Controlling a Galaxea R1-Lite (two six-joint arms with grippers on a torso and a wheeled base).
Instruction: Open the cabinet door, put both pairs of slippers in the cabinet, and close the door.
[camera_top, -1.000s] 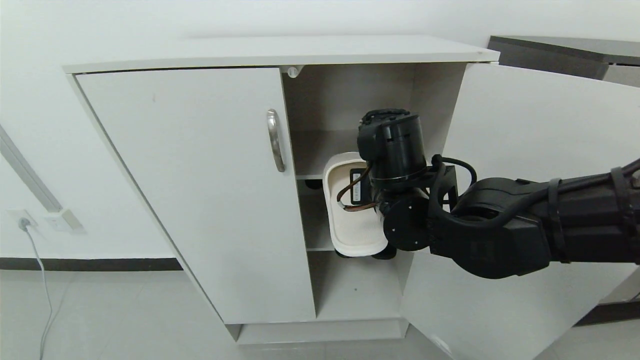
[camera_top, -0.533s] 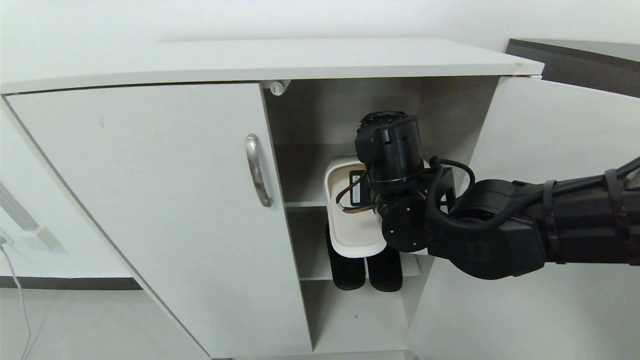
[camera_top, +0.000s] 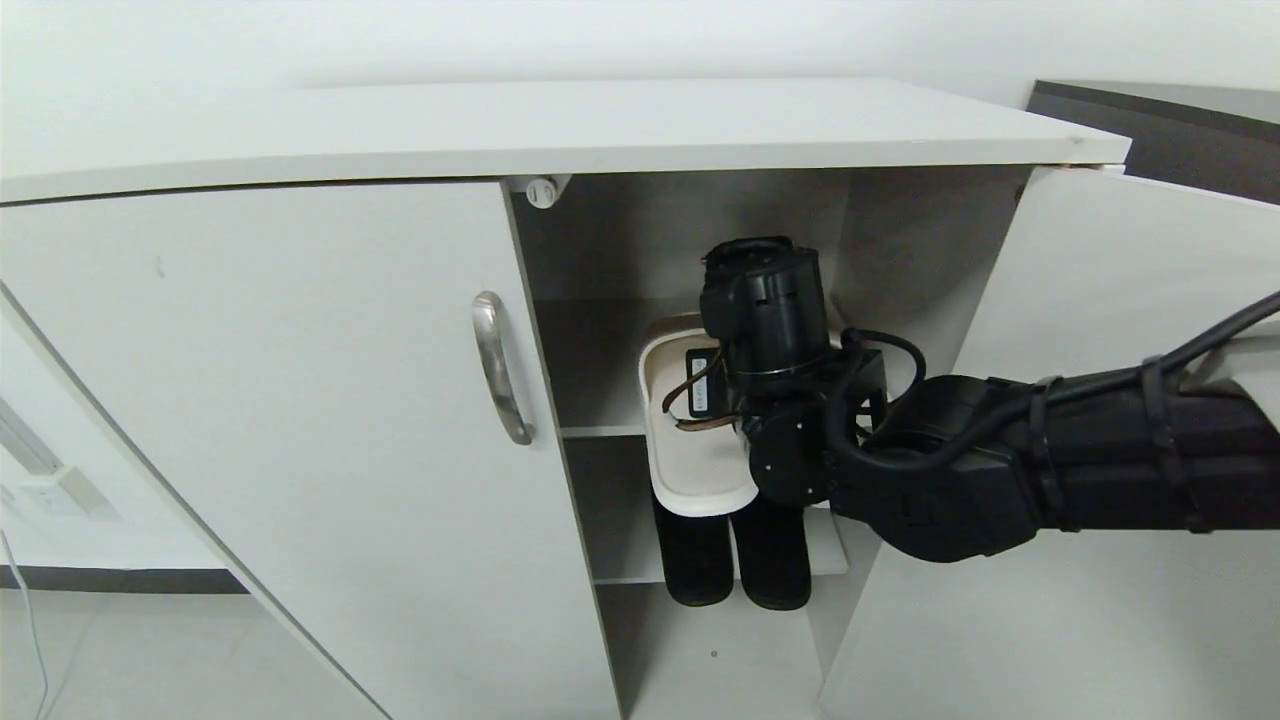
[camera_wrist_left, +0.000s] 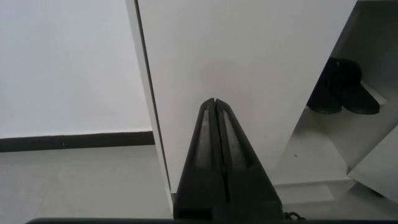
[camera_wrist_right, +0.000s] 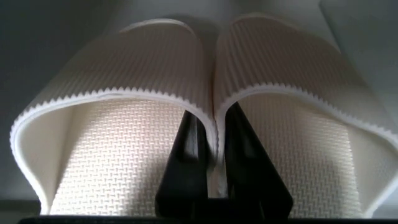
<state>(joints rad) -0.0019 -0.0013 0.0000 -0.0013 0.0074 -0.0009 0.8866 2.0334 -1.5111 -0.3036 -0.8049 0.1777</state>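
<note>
White slippers (camera_wrist_right: 143, 68) are pinched by their straps in the right gripper (camera_wrist_right: 216, 138); left gripper (camera_wrist_left: 215, 111) clenched.

White wall (camera_top: 200, 40) meets pale floor (camera_top: 150, 660) along a dark skirting strip (camera_top: 120, 580).

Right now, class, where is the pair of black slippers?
In the head view, the black slippers lie on the cabinet's lower shelf in its open right half, directly below the white slippers held by the right gripper.

A socket (camera_top: 48, 490) sits on the white wall (camera_top: 150, 40), above a dark baseboard (camera_top: 120, 580) and a grey floor (camera_top: 140, 660).
</note>
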